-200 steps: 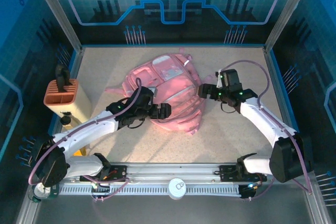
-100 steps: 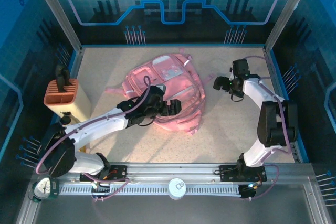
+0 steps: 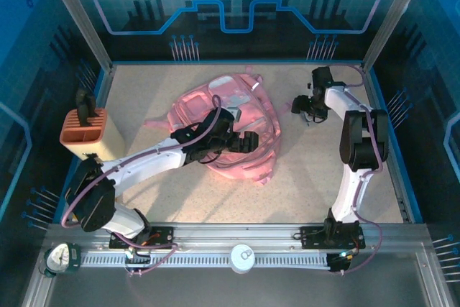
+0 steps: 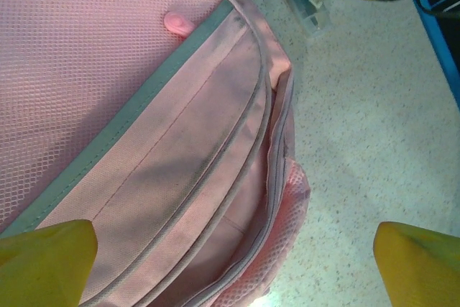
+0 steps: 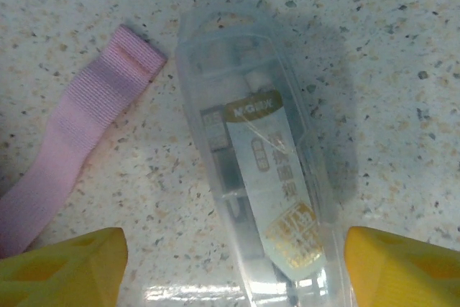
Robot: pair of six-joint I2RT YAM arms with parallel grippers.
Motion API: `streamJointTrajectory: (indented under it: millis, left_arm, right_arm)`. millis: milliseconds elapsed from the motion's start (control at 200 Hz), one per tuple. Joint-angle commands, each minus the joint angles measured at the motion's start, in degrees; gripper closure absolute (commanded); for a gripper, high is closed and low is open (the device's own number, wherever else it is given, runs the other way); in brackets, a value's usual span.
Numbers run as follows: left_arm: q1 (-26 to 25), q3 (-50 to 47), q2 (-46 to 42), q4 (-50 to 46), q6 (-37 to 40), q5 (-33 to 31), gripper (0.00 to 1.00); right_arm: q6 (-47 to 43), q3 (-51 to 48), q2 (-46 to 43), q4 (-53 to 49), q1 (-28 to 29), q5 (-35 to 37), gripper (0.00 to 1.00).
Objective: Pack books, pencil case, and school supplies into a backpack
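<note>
The pink backpack (image 3: 219, 124) lies flat mid-table. My left gripper (image 3: 251, 141) hovers over its right side, open. In the left wrist view the yellow fingertips (image 4: 43, 260) stand wide on either side of an unzipped pocket mouth of the backpack (image 4: 251, 206). My right gripper (image 3: 302, 106) is at the far right of the table, pointing down. In its wrist view a clear plastic supplies case (image 5: 262, 177) with a white and gold label lies on the table between the open gripper (image 5: 233, 264); neither fingertip (image 5: 68, 264) touches it. The books and the pencil case are out of view.
An orange slotted holder (image 3: 85, 127) stands on a cream box at the left edge. A loose pink strap end (image 5: 86, 134) lies on the table just left of the clear case. Blue walls (image 3: 381, 106) ring the table.
The right arm has swung back and to the far right, bringing its gripper down over the clear case with jaws narrowing a little. The left gripper has slid rightward across the backpack.
</note>
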Motion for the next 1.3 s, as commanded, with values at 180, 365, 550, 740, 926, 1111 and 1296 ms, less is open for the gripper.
streamJointTrajectory:
  millis: [180,365,550,740,926,1111,1296]
  left_arm:
    - [-0.25,3.59,1.86,-4.6,4.39,0.91,0.01]
    - [-0.26,2.76,1.64,-3.3,3.83,2.26,0.01]
    - [-0.23,2.71,0.32,-3.38,4.05,3.57,0.01]
    - [-0.29,1.7,-1.04,-3.19,4.0,4.2,0.01]
    - [-0.25,0.06,-2.45,-3.33,4.09,4.0,0.01]
    - [-0.24,-1.04,-2.66,-4.04,4.03,3.5,0.01]
    - [-0.2,-0.64,-2.07,-3.8,4.14,3.61,0.01]
  right_arm:
    - [-1.24,2.01,2.77,-5.0,1.07,4.06,0.36]
    - [-0.95,-0.66,1.03,-5.87,2.71,7.38,0.49]
    - [-0.18,-5.66,-2.82,-6.62,3.27,9.37,0.56]
    - [1.4,-15.3,-10.56,-5.96,5.06,8.41,0.6]
    - [3.39,-26.71,-19.66,-5.87,8.56,6.75,0.58]
    - [7.35,-35.28,-28.64,-5.62,11.31,6.3,0.53]
    - [7.51,-34.43,-32.86,-5.77,8.75,7.82,0.41]
